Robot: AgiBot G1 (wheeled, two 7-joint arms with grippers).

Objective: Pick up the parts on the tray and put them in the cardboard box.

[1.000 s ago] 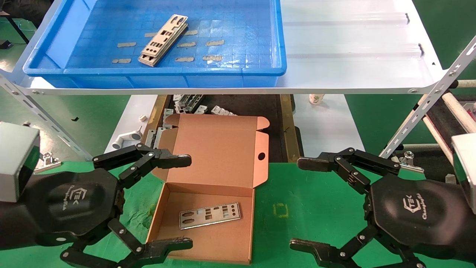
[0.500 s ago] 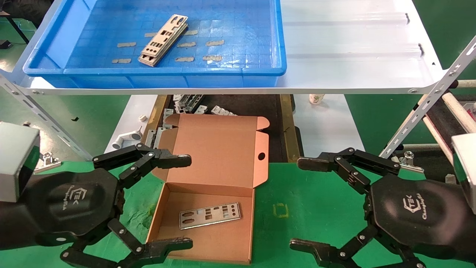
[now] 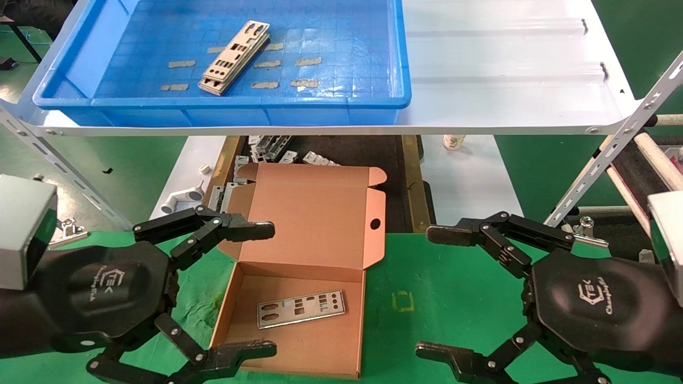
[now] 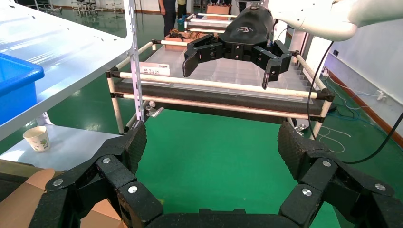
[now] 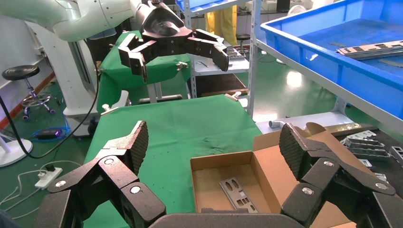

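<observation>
A stack of silver-grey plates (image 3: 233, 57) lies in the blue tray (image 3: 133, 108) on the white shelf; it also shows in the right wrist view (image 5: 371, 48). The open cardboard box (image 3: 320, 352) sits on the green table with one plate (image 3: 301, 308) flat on its floor, also seen in the right wrist view (image 5: 239, 194). My left gripper (image 3: 265, 289) is open and empty beside the box's left wall. My right gripper (image 3: 437, 290) is open and empty to the right of the box.
The white shelf (image 3: 507, 64) overhangs the back of the workspace, on slanted metal struts (image 3: 608, 154). Grey brackets (image 3: 272, 149) and a white pipe fitting (image 3: 181, 198) lie behind the box. A paper cup (image 3: 453, 141) stands under the shelf.
</observation>
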